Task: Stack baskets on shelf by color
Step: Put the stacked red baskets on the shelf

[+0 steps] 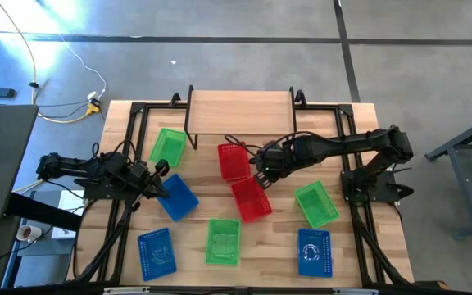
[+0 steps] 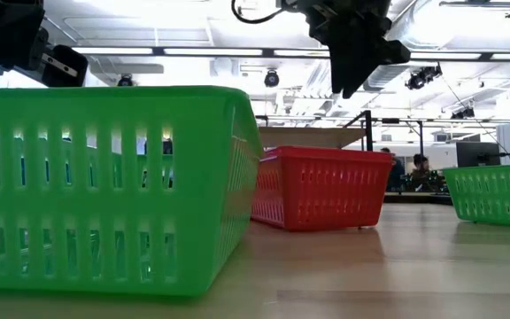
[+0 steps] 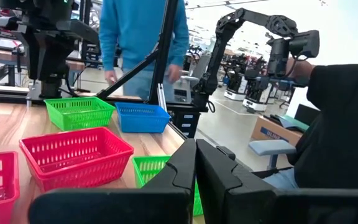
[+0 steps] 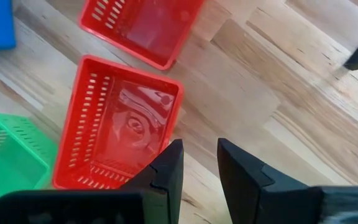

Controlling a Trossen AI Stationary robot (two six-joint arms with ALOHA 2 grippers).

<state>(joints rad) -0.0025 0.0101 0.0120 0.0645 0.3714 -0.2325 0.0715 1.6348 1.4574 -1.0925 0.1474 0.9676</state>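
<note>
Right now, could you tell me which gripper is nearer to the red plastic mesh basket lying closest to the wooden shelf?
The right gripper hangs open, empty, beside that red plastic mesh basket. The left gripper is shut, farther off, over the blue basket.

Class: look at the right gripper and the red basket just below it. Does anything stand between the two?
Nothing visible does. The right gripper hangs with jaws open, above the near rim of the red basket, with other baskets close by.
</note>
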